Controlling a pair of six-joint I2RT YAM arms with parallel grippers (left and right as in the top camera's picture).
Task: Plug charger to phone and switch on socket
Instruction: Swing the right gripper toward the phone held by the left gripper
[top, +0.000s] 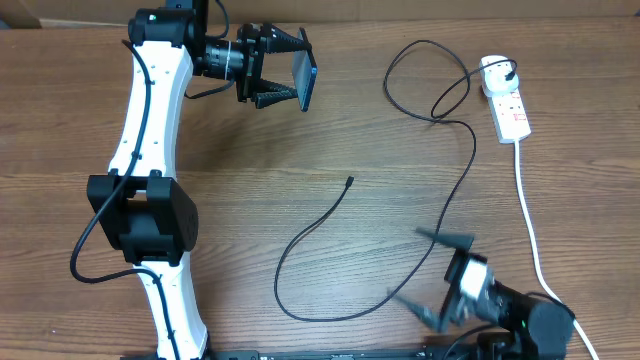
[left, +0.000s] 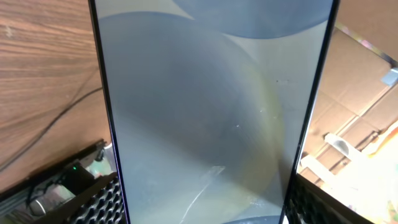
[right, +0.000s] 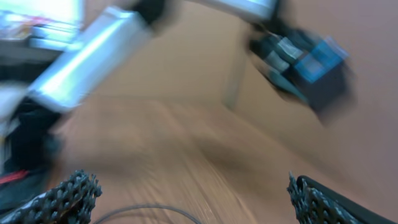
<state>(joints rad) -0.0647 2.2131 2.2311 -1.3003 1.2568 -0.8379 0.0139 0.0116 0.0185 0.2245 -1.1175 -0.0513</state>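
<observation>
**Operator:** Where is the phone?

**Spotter:** Your left gripper (top: 296, 70) has the phone (top: 309, 78) pinched between its fingers, raised off the surface (top: 330, 150) at the far side, near the middle. The phone stands on its edge there. In your left wrist view the pale blue screen (left: 211, 112) fills the middle of the frame from top to bottom, and the textured pads (left: 102, 205) show at the bottom corners against the phone's long edges.

**Operator:** And my right side?

**Spotter:** Your right gripper (top: 405, 263) is at the near right corner, with its fingers spread wide and nothing between them. Its wrist view is badly blurred. You can make out both fingertips (right: 68, 194) at the bottom of the frame, a thin dark arc of cable low between them, and the other arm as a smear across the top.

**Operator:** The charger?

**Spotter:** The charger (top: 460, 190) lies loose on the surface. Its small connector tip (top: 349, 181) rests near the middle, well apart from the phone. From there the cable curls toward you in a wide loop, then climbs past your right gripper and makes another loop at the far side. Its black plug (top: 498, 68) sits at the far end of the socket (top: 510, 108).

**Operator:** Is the switch on?

**Spotter:** You cannot tell from here, because the red marks are too small. The socket's white cord (top: 530, 225) trails toward you on the right side.
</observation>
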